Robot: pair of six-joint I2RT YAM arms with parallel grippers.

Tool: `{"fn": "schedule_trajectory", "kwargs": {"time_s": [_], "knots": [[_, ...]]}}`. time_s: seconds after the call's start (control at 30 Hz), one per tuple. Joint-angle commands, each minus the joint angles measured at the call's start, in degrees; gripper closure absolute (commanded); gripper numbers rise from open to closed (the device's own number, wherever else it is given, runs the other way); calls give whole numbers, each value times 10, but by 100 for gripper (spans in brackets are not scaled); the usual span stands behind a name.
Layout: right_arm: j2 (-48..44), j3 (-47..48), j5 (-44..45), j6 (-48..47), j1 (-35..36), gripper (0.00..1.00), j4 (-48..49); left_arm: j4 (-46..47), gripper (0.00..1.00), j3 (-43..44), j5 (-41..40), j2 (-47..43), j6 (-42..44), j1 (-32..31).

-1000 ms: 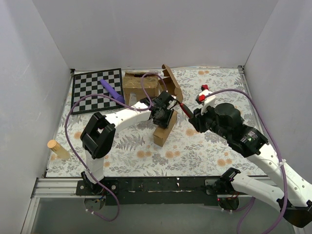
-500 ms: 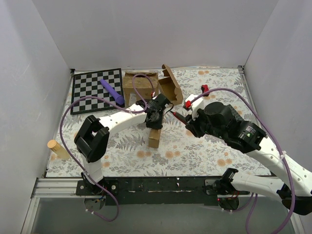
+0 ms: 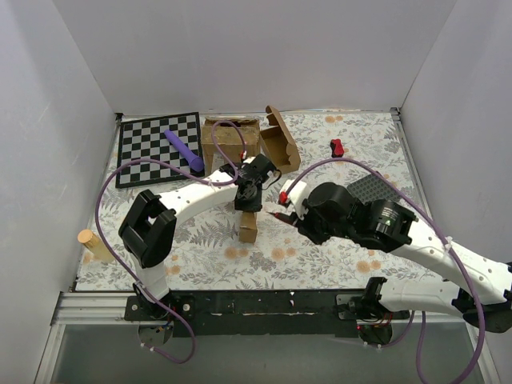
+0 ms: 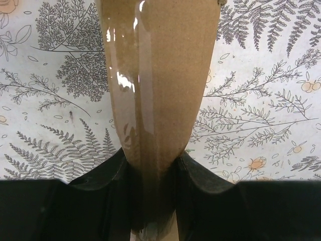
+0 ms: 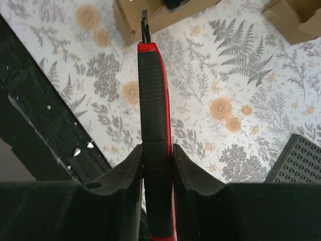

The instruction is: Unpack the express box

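Note:
The express box (image 3: 248, 227), a small flat brown cardboard mailer sealed with shiny clear tape, lies lengthwise on the floral tabletop. My left gripper (image 3: 250, 194) is shut on its upper edge. In the left wrist view the box (image 4: 160, 85) runs up from between the black fingers (image 4: 198, 175). My right gripper (image 3: 286, 211) is just right of the box and shut on a red and black utility knife (image 5: 154, 120). The blade tip (image 5: 144, 24) points at the box.
An open small brown mailer (image 3: 280, 144) and a larger brown carton (image 3: 230, 138) stand at the back. A checkerboard (image 3: 148, 156) with a purple stick (image 3: 184, 150) lies back left. A wooden cylinder (image 3: 94, 244), a red clip (image 3: 337, 147) and a grey studded plate (image 3: 370, 189) lie around.
My right arm has moved toward the front, keeping the knife close to the express box. My left gripper has turned the box more front to back and shifted it slightly left.

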Motion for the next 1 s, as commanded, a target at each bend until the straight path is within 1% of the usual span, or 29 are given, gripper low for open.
{"fn": "schedule_trajectory", "kwargs": {"time_s": [0.0, 0.07, 0.1, 0.13, 0.27, 0.4, 0.47, 0.6, 0.83, 0.93, 0.97], "knots": [[2, 19, 38, 18, 41, 99, -55, 30, 72, -23, 7, -28, -2, 3], [6, 13, 48, 20, 52, 99, -61, 47, 71, -46, 19, -31, -3, 3], [10, 13, 49, 21, 56, 99, -61, 53, 68, -54, 23, -34, -5, 3], [19, 14, 54, 23, 65, 99, -62, 59, 61, -61, 27, -35, -7, 3], [51, 23, 73, 20, 86, 99, -54, 97, 47, -98, 43, -54, -13, 3], [93, 39, 77, 9, 102, 99, -42, 102, 41, -100, 51, -60, -5, 3], [107, 51, 83, 6, 109, 99, -34, 97, 40, -97, 47, -61, 2, 3], [145, 77, 90, -4, 123, 99, -23, 95, 34, -94, 36, -67, 13, 3], [220, 124, 112, -8, 160, 99, -45, 105, 35, -92, 33, -69, 28, 9], [247, 132, 124, 0, 167, 99, -50, 115, 42, -101, 45, -66, 30, 16], [254, 135, 127, 6, 168, 99, -52, 119, 48, -106, 47, -65, 31, 16]]}}
